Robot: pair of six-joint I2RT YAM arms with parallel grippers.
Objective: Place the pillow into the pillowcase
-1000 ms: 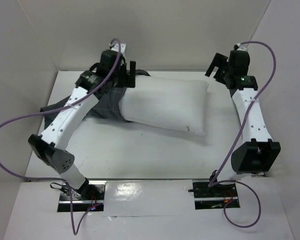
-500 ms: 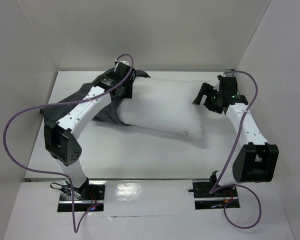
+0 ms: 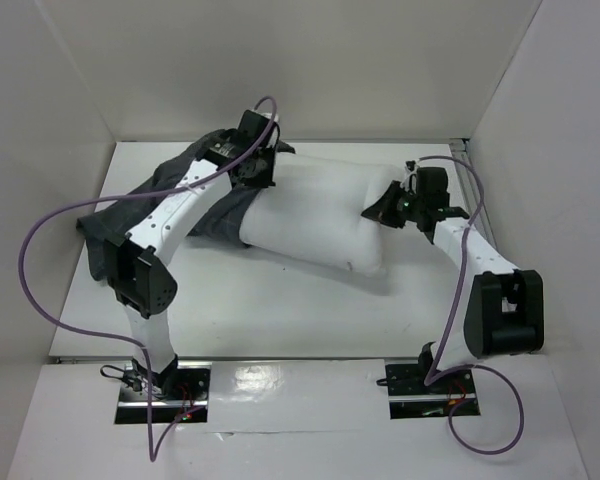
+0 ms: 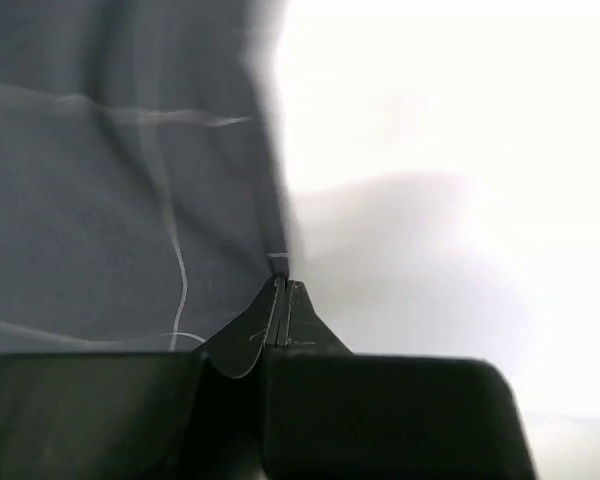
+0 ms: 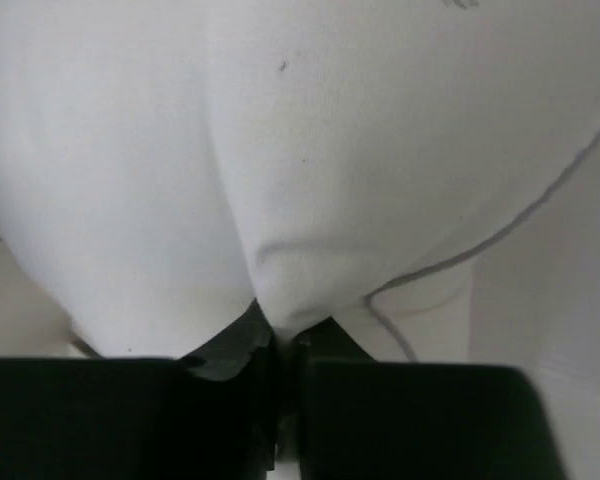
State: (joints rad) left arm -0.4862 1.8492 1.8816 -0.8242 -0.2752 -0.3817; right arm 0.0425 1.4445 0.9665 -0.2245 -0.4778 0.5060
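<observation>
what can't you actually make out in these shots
Top view: how far the puffy white pillow goes into the dark grey checked pillowcase; the left arm and the cloth cover that end.
Left wrist view: the left gripper is shut on the pillowcase's edge, but the opening is blurred and cut off.
Right wrist view: the right gripper pinches the pillow, which fills much of the frame and hides what lies behind it.

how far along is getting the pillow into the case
Early. Done: the left end of the puffy white pillow looks tucked into the dark grey checked fabric pillowcase. In hand: left gripper is shut on the case's edge, right gripper is shut on a pinch of the pillow's right end. Remaining: most of the pillow lies outside.
</observation>
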